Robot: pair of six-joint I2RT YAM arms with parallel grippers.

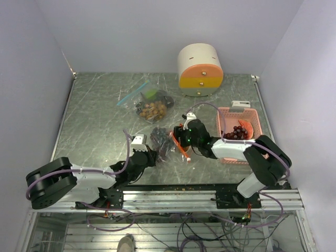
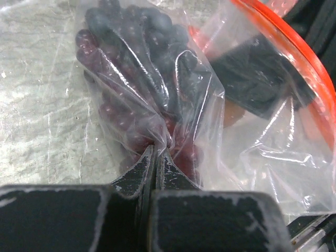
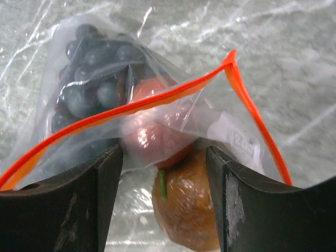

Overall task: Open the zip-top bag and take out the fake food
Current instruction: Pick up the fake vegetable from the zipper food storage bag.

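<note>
A clear zip-top bag with an orange zip (image 1: 169,148) lies at the table's middle, its mouth open in the right wrist view (image 3: 157,98). Inside are a dark purple grape bunch (image 2: 136,47), also seen in the right wrist view (image 3: 94,73), and a reddish round fruit (image 3: 157,139). An orange-brown round fruit (image 3: 194,205) lies at the mouth. My left gripper (image 2: 156,153) is shut on the bag's plastic at the closed end. My right gripper (image 3: 165,178) is open at the bag's mouth, its fingers either side of the two round fruits.
A second bag with a blue zip (image 1: 149,105) holds a tan-brown grape bunch and a green piece at the back middle. A pink basket (image 1: 224,116) with dark grapes stands at the right. A round cream container (image 1: 199,68) stands at the back.
</note>
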